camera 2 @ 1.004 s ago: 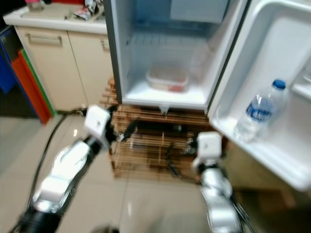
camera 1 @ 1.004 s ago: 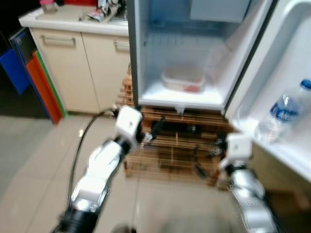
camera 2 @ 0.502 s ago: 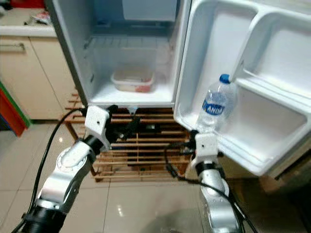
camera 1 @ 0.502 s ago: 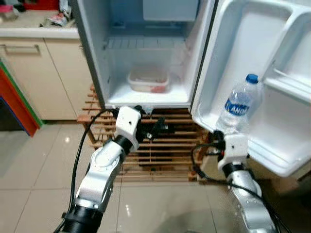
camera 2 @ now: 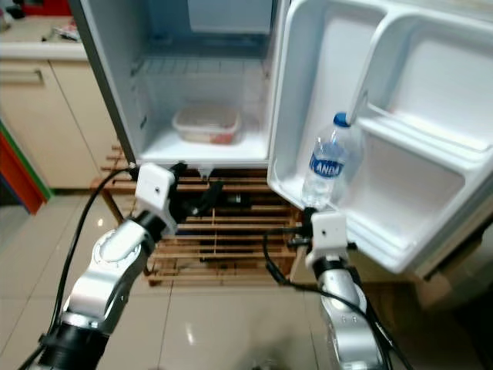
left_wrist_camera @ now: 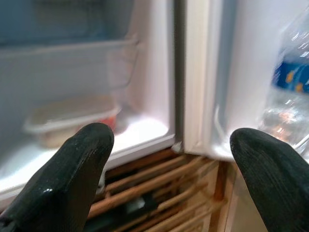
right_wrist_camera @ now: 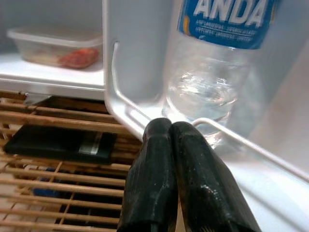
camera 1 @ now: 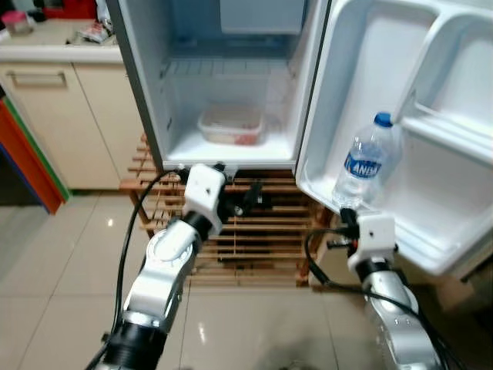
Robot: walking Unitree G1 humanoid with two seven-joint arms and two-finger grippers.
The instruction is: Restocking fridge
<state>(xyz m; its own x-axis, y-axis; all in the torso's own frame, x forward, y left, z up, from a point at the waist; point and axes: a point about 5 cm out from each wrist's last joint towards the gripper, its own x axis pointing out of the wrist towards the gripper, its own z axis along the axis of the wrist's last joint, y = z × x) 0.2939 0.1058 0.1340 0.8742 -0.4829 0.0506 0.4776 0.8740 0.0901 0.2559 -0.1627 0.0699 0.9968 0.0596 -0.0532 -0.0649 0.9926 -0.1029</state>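
A: The view has steadied on the open fridge (camera 1: 231, 146); its door shelf (camera 1: 400, 231) now sits nearer. The right gripper (right_wrist_camera: 171, 145), fingers pressed together and empty, points just below that shelf.

B: The left gripper (left_wrist_camera: 171, 159), fingers spread, hovers before the fridge's base. Beyond, the water bottle (camera 1: 362, 171) stands upright, clear, blue-labelled, already stocked; farther inside lies a food container (camera 1: 229, 125).

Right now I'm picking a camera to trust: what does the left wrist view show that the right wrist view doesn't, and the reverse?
Left wrist alone: the left gripper, fingers wide apart, and the grey fridge door edge. Right wrist alone: the right gripper, fingers pressed together, and a flat black object on the wooden slat rack. Both: the clear lidded food container and blue-labelled clear water bottle.
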